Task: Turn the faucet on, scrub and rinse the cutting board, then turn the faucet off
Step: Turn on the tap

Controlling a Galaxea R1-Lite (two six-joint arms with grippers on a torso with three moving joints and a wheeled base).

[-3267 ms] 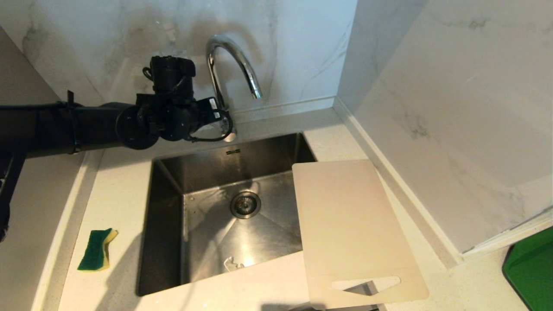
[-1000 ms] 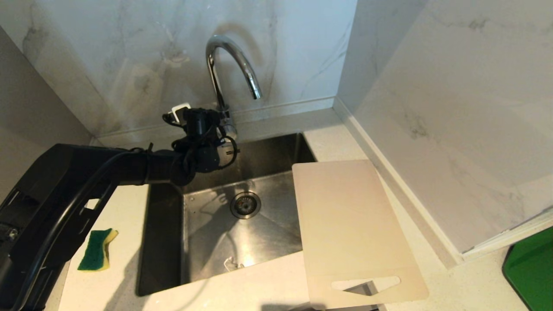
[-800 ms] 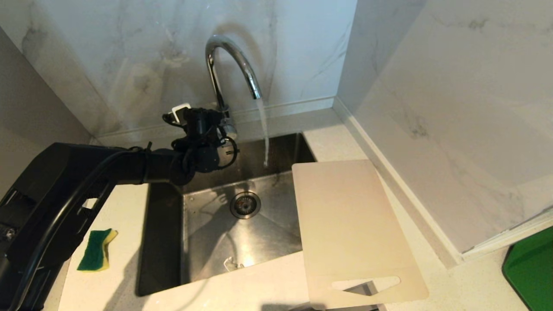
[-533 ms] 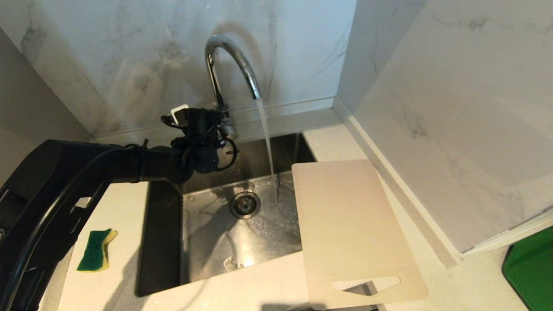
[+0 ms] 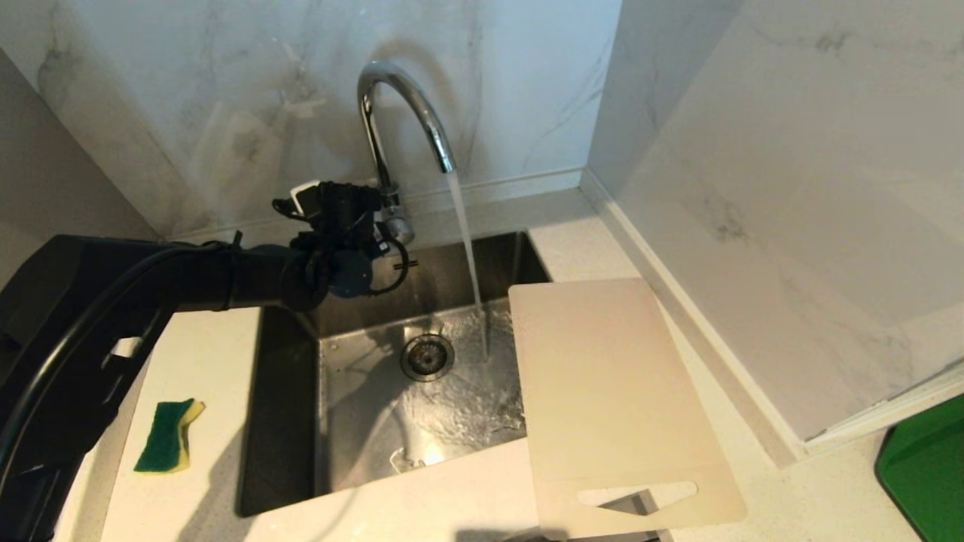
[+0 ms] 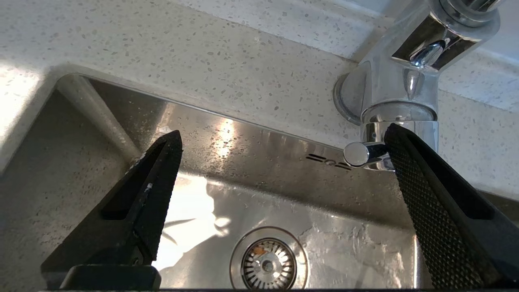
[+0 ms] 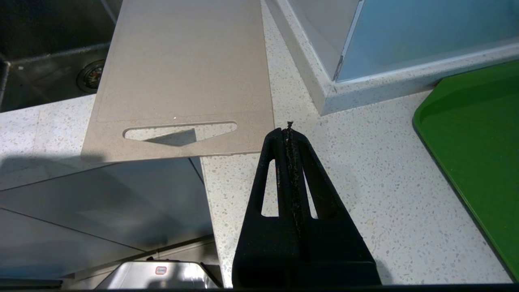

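Faucet (image 5: 399,120) at the back rim of the sink (image 5: 286,391), water stream (image 5: 468,248) running from the spout into the basin near the drain (image 5: 428,356). Left gripper (image 6: 279,142) at the faucet base, jaws wide apart, 1 finger (image 6: 429,194) touching the side lever (image 6: 359,154). Cutting board (image 5: 610,399) flat on the counter (image 5: 203,482), bridging the sink's right edge, slot handle toward the robot. Right gripper (image 7: 288,132) hovers just beside the board's near edge, jaws together, empty. Green-yellow sponge (image 5: 169,435) left of the sink.
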